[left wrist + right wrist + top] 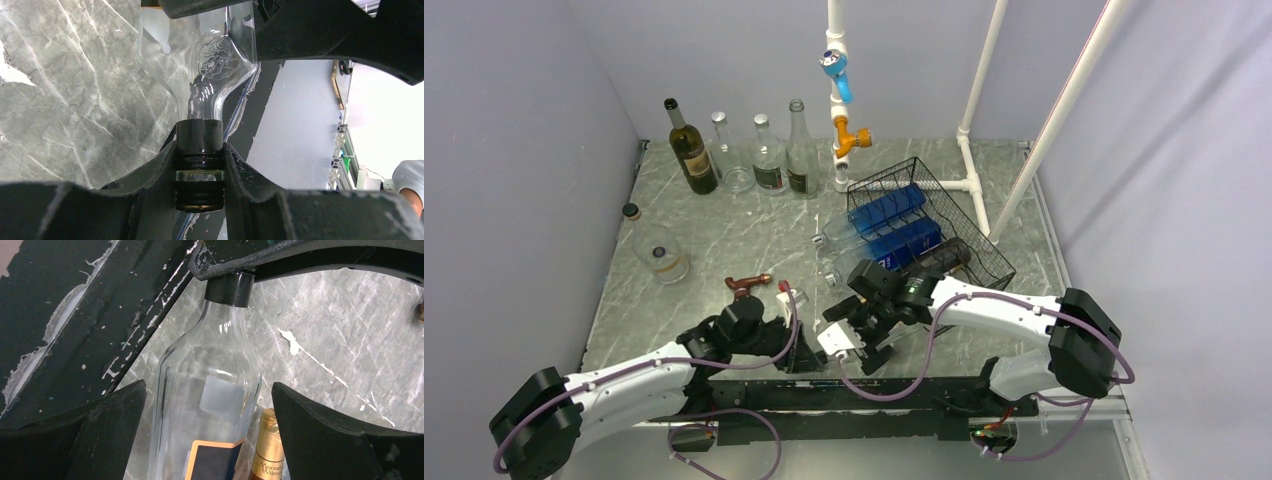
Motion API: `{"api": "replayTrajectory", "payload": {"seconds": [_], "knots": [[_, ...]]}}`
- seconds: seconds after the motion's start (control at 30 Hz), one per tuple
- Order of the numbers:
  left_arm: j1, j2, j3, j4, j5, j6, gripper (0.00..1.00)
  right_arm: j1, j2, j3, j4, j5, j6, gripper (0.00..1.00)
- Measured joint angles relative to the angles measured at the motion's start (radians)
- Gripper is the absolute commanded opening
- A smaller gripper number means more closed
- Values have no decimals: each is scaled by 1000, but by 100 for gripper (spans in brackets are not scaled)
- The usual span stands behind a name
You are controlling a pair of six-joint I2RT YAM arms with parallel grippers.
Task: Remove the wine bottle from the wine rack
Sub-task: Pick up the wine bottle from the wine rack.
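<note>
Top view, L to R: a dark bottle (690,152) and three clear bottles (767,158) stand along the far wall. A round flask (664,256) lies near the L wall and a small brown tap fitting (749,285) lies mid-table. At far R is a white pipe frame (971,150), w/ the wire rack (984,250) just in front, blue-labelled bottles (894,215) inside. Both arms meet at near-centre, but the top view barely shows what sits btwn them.

The wrist cams do. The left gripper (200,157) is clamped on the black cap (200,137) of the clear bottle (220,55). The right gripper (210,427) stands wide, one finger each side of the body, gaps both sides, no contact. Only the R wrist cam shows the orange-edged dark label (212,465) and a gold-capped small bottle (267,450) just beside the body.

The clear bottle is out of the rack, at near-centre, to the near L of the rack and apart from it. Its long axis runs roughly L–R, cap to the L, body to the R. Can't tell if it rests on the table (724,230) or hangs above it.
</note>
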Motion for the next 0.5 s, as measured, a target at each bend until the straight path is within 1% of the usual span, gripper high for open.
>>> {"api": "replayTrajectory", "payload": {"seconds": [0.13, 0.23, 0.5], "knots": [[13, -3, 0, -1, 14, -3, 0, 21, 16, -8, 30, 24, 14, 97], [19, -3, 0, -2, 26, -3, 0, 37, 29, -13, 44, 40, 23, 92], [31, -15, 0, 0, 50, -26, 0, 48, 43, -31, 91, 79, 43, 88]]}}
